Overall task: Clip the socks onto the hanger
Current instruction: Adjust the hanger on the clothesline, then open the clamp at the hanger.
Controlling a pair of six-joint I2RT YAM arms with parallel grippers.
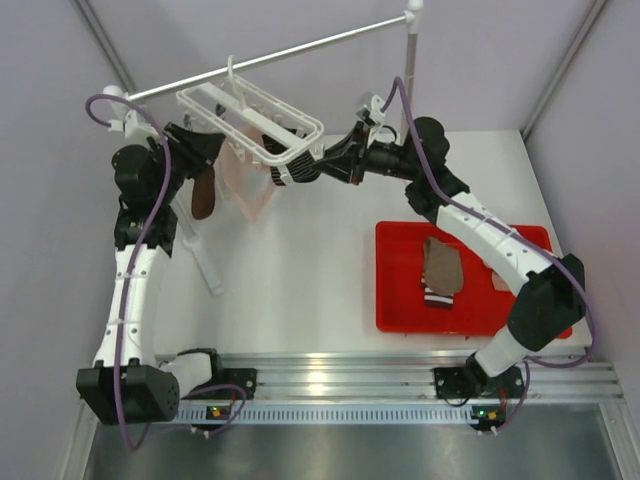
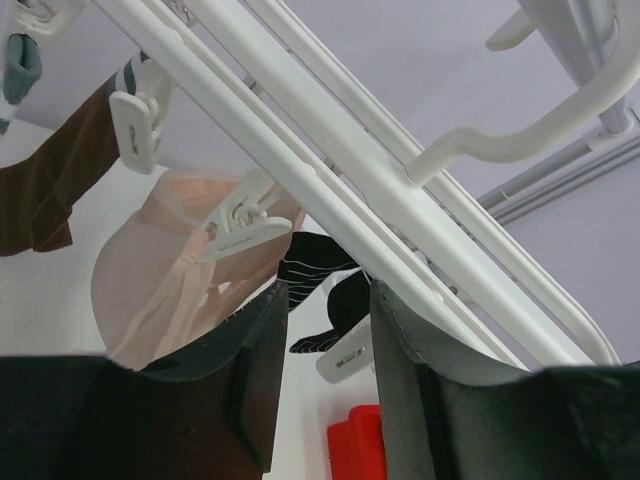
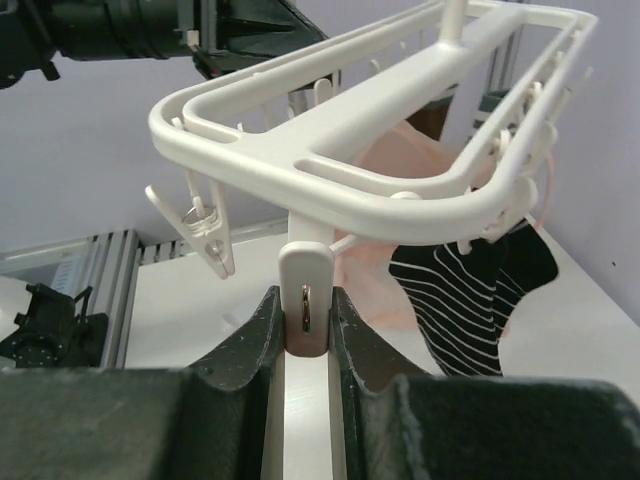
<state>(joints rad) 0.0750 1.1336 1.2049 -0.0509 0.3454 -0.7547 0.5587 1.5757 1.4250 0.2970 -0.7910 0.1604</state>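
Observation:
The white hanger (image 1: 255,115) hangs from a rail, with its lattice frame (image 3: 330,185) filling the right wrist view. A brown sock (image 1: 203,195), a pale pink sock (image 1: 248,185) and a black white-striped cuff (image 3: 455,300) dangle from its clips. My right gripper (image 3: 306,305) is shut on one white clip (image 3: 305,285) at the hanger's near edge. At the hanger's left end, my left gripper (image 2: 328,310) stands open just under a frame bar (image 2: 300,170), nothing between its fingers. Another taupe sock (image 1: 441,265) lies in the red tray (image 1: 400,300).
The long white rail (image 1: 290,50) on its pole (image 1: 408,60) crosses the back of the table. A white strip (image 1: 205,262) lies on the table beside the left arm. The aluminium base rail (image 1: 340,380) runs along the near edge.

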